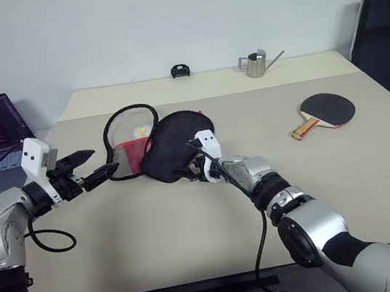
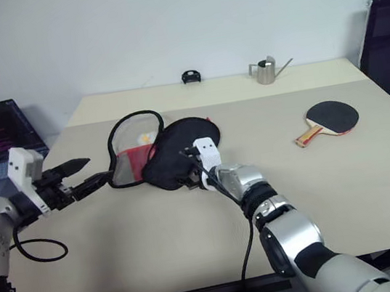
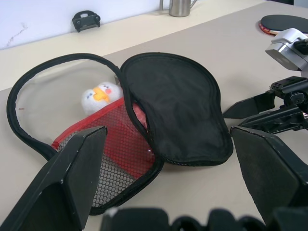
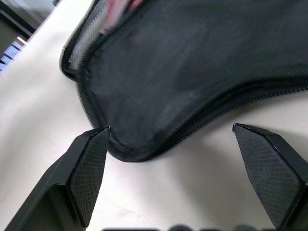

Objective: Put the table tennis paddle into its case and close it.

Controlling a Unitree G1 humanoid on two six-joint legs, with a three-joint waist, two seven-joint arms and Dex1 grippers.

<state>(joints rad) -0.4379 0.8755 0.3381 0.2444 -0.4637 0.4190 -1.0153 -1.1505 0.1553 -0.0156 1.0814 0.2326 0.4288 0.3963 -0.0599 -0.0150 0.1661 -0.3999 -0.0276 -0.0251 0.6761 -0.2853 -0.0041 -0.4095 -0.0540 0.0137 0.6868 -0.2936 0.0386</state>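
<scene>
Unzipped and splayed on the table (image 1: 196,249), the case (image 1: 173,145) half hides its red mesh lining under the black flap. Right gripper (image 4: 168,159), fingers wide apart, straddles the flap's near edge; whether a finger touches it is unclear. Left gripper (image 1: 99,167) hangs open just beside the case's rim. Well right of the case lies the table tennis paddle (image 1: 326,112), untouched.
</scene>
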